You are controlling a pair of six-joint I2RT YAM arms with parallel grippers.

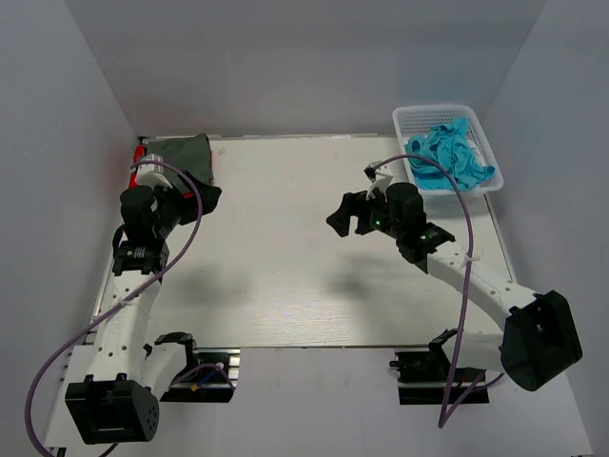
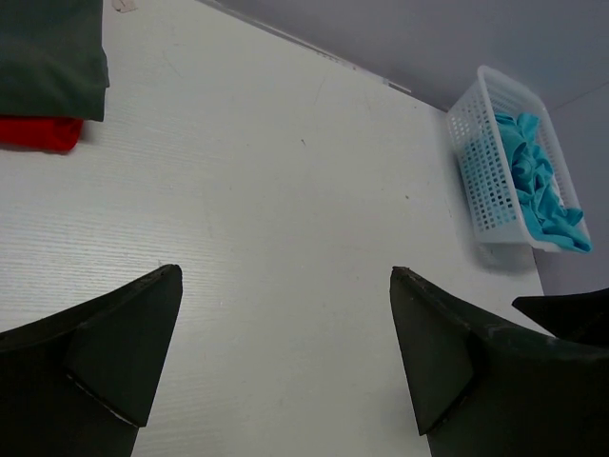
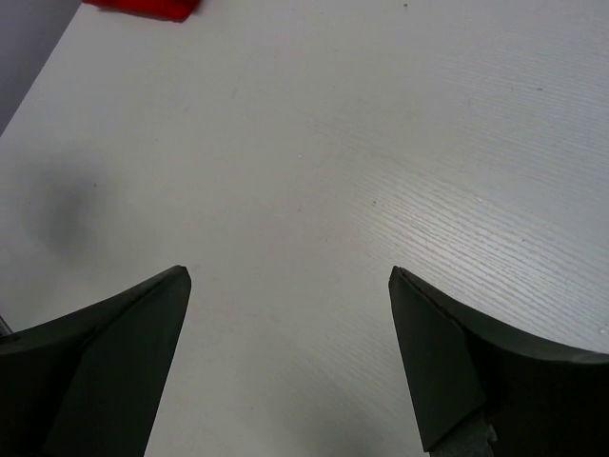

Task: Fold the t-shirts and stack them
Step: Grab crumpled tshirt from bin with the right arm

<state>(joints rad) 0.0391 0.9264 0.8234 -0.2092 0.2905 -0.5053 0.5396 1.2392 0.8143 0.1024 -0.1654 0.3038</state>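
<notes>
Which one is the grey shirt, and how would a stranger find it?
Start at the white table, then go to its far left corner, opposite the white plastic mesh basket. The folded dark grey cloth t-shirt lies there on a red t-shirt; the basket's crumpled t-shirts are turquoise.

No writing, label, brand, number or sign can be read on the folded shirts (image 1: 181,154), basket (image 1: 433,111) or table (image 1: 285,276).

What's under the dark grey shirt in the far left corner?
A red shirt pokes out from beneath the dark grey shirt. The grey cloth covers most of it, so anything else in the stack is hidden.
</notes>
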